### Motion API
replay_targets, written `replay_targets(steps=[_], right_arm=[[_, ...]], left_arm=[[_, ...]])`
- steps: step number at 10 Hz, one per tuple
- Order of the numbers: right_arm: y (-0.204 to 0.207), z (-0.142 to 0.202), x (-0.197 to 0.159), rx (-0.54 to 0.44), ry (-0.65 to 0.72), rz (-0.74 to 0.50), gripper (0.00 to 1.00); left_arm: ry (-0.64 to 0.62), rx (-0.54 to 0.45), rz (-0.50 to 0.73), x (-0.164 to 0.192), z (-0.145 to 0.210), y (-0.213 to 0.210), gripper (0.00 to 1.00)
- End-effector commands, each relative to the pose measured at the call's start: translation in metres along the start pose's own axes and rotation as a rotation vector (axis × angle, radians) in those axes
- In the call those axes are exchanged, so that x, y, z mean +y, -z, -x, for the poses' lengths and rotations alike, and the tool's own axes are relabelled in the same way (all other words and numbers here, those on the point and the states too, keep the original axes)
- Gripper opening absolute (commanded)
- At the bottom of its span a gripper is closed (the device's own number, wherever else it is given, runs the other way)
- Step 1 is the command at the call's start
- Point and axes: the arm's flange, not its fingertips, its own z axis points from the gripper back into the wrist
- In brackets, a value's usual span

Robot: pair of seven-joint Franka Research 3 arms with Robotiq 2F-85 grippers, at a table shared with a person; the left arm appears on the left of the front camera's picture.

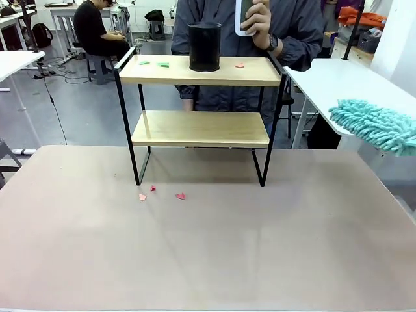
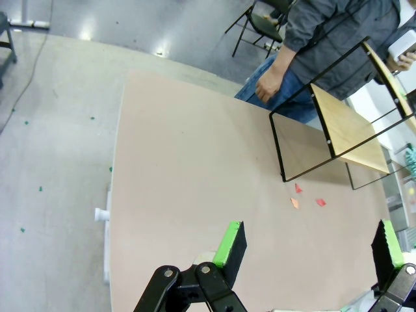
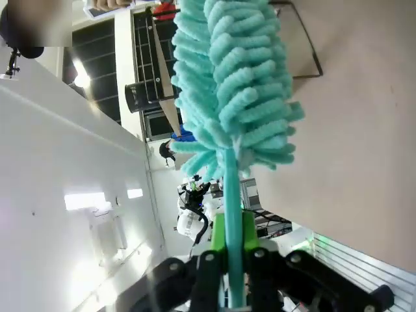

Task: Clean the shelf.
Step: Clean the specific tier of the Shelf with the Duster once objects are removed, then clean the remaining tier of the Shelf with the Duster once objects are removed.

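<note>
The shelf [image 1: 198,130] stands at the far middle of the table, two light wooden boards in a thin black frame. Its top board carries a black cylinder [image 1: 205,47], two green paper scraps [image 1: 162,65] and a pink scrap [image 1: 240,65]. Three pink and red scraps [image 1: 180,195] lie on the table by its front left leg. My right gripper [image 3: 231,229] is shut on the handle of a teal fluffy duster [image 3: 234,84], whose head [image 1: 374,123] hangs at the right, away from the shelf. My left gripper [image 2: 309,247] is open over the table, with the scraps [image 2: 320,202] and shelf [image 2: 344,123] ahead.
A person stands right behind the shelf with an object in a raised hand [image 1: 257,19]; the other hand [image 2: 266,84] hangs near the table's far edge. A white table [image 1: 338,81] is at the right. The tan table [image 1: 208,253] has wide free room in front.
</note>
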Motion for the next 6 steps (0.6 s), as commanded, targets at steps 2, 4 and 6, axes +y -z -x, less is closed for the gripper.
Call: replay_targets(steps=[2, 4, 6], right_arm=[[-0.0172, 0.0017, -0.0064, -0.002, -0.035, -0.060, 0.12], [-0.0172, 0.0017, -0.0064, -0.002, -0.035, -0.060, 0.12], [-0.0172, 0.0017, -0.0064, -0.002, -0.035, -0.060, 0.12]], left_arm=[[0.021, -0.021, 0.018, 0.0009, 0.0001, 0.0012, 1.00], [0.021, -0.021, 0.018, 0.0009, 0.0001, 0.0012, 1.00], [0.021, -0.021, 0.018, 0.0009, 0.0001, 0.0012, 1.00]])
